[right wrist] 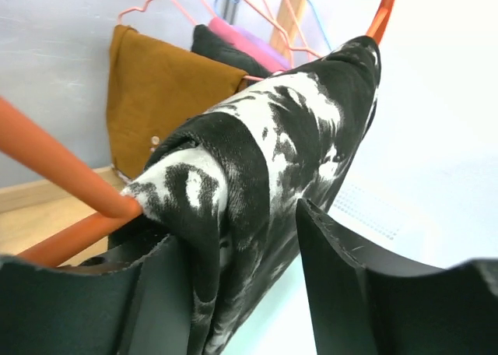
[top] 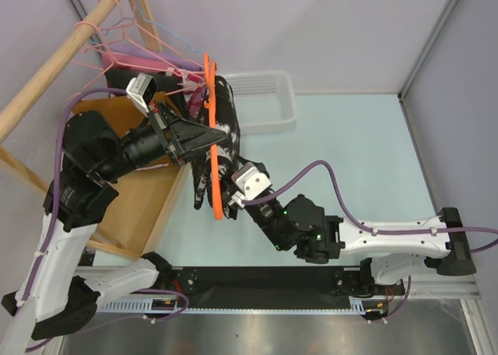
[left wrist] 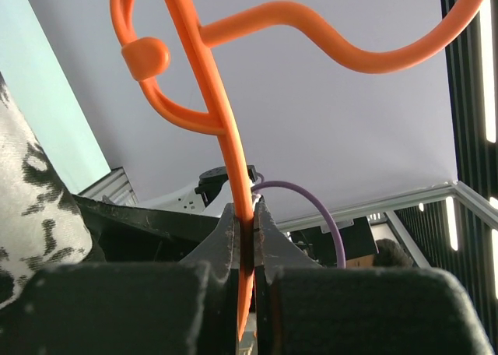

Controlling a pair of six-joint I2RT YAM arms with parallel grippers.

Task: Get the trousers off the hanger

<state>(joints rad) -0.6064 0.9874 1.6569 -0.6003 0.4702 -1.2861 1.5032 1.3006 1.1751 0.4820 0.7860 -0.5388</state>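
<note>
My left end effector (left wrist: 245, 215) was pinching the orange hanger (left wrist: 226, 114). My right end effector (right wrist: 233, 226) stood spread around the black-and-white trousers (right wrist: 272, 137) draped over that hanger; the brown trousers (right wrist: 163, 98) hung beyond at 11 o'clock.

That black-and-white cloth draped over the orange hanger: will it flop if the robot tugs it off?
Probably floppy: the trousers sag in soft folds over the orange hanger. Likely light, since that thin hanger carries them without obvious bending. The matte, velvety-looking fabric may drag rather than slide freely.
</note>
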